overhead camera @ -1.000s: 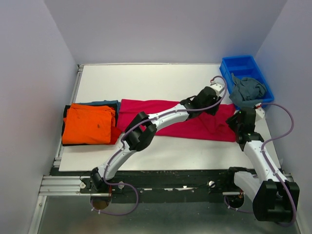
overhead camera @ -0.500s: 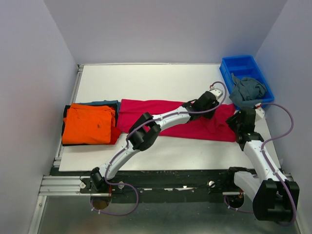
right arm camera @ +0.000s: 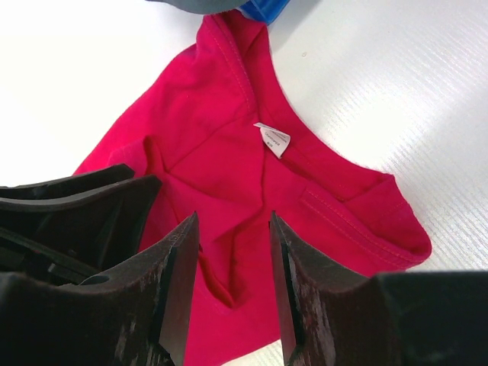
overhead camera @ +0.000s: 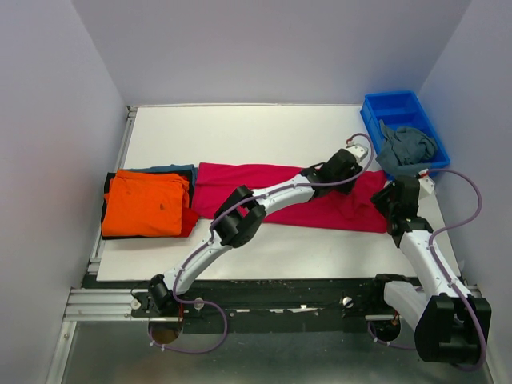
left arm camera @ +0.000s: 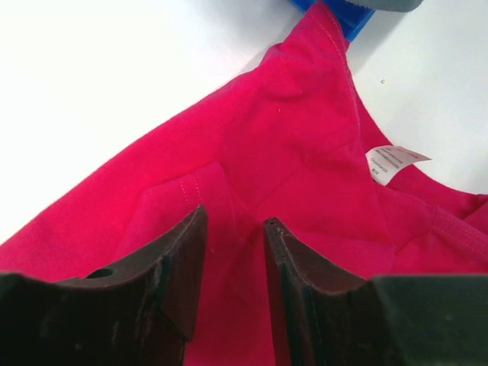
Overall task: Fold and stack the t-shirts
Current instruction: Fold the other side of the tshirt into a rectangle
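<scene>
Now the big pink shirt [overhead camera: 272, 196] lies spread in a long band across the middle of the table [overhead camera: 240, 136], running from the folded pile at the left edge toward the blue bin [overhead camera: 400, 108] at the upper right. Its hem end is rumpled, with a white label [left arm camera: 395, 160] showing inside the hem.

The left claw [overhead camera: 346, 172] is low over that rumpled end. In its wrist view the two fingers stand a little apart, with pink cloth showing in the narrow gap between them; nothing is pinched. The right claw [overhead camera: 392, 200] hangs just beside it at the shirt's right edge, its fingers spread wider above a creased fold near the label, and it holds nothing either.

At centre left of the overhead view sits the pile: an orange shirt [overhead camera: 144, 204] on top, with a blue shirt [overhead camera: 172, 169], a black shirt [overhead camera: 106, 186] and a red shirt [overhead camera: 189, 224] showing at its edges. A grey-blue shirt [overhead camera: 408, 148] is bunched in the bin, spilling over its near wall.
</scene>
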{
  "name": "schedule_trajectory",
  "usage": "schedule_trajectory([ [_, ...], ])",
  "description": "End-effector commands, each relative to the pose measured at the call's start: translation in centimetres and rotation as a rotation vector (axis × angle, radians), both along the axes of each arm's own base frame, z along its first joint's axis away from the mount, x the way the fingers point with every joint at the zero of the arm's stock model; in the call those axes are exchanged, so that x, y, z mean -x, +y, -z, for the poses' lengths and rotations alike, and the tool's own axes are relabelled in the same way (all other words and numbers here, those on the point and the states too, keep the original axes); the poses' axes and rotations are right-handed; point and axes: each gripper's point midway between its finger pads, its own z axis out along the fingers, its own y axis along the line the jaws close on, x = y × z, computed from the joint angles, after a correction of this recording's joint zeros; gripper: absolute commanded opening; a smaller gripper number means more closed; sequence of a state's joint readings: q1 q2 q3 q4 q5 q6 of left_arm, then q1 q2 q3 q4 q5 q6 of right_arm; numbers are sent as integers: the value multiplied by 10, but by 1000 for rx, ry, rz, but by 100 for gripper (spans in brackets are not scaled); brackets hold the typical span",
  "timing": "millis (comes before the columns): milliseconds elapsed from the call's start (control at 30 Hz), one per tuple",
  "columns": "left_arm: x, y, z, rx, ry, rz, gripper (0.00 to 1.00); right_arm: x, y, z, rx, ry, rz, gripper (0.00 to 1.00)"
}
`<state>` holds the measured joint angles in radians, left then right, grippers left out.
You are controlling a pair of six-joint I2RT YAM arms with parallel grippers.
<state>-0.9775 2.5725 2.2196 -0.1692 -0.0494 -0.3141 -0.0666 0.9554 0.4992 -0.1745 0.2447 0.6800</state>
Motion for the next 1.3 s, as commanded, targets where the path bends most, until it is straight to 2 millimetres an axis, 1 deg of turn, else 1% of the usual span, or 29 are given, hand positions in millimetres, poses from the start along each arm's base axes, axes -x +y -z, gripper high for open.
schedule_trajectory([
  [0, -9, 3, 9, -45, -43, -28, 47, -4, 1, -3, 3, -16, -13, 50],
  [233, -10, 4, 16, -64, -45, -30, 48, -4, 1, -3, 0, -15, -13, 50],
  [300, -9, 4, 18, -67, -42, -28, 47, -4, 2, -2, -1, -13, -16, 50],
  [333, -9, 4, 17, -64, -43, -26, 43, -4, 1, -3, 0, -16, -15, 50],
  [400, -9, 3, 14, -60, -48, -18, 20, -4, 1, -2, -1, -13, -15, 50],
  [467, -10, 5, 7, -63, -59, -22, 3, -4, 1, -1, -1, -10, -15, 50],
  [500, -10, 6, 0, -60, -67, -23, 0, -5, 1, -2, -1, -12, -15, 50],
  [600, -10, 11, -21, -55, -96, -21, 0, -7, 2, 0, -6, -5, -19, 50],
  [733, -4, 23, -44, -53, -114, -23, 0, -8, 5, 1, -10, 4, -43, 50],
  [800, 0, 31, -51, -59, -116, -28, 0, -10, 8, 2, -13, 11, -61, 50],
  [933, 11, 51, -57, -78, -106, -42, 0, -13, 15, 3, -26, 20, -110, 50],
  [967, 13, 55, -66, -66, -112, -44, 0, -15, 18, 2, -26, 12, -136, 50],
  [1000, 16, 60, -60, -81, -105, -45, 0, -17, 24, 2, -30, 5, -176, 49],
  [1100, 25, 75, -54, -109, -93, -49, 0, -21, 36, 2, -42, -2, -260, 47],
  [1133, 27, 81, -53, -116, -88, -52, 0, -22, 37, 3, -37, 3, -268, 46],
  [1167, 30, 85, -51, -122, -83, -54, 0, -21, 43, 3, -52, 0, -301, 46],
  [1267, 35, 98, -41, -140, -69, -62, 0, -19, 52, 4, -73, 6, -339, 46],
])
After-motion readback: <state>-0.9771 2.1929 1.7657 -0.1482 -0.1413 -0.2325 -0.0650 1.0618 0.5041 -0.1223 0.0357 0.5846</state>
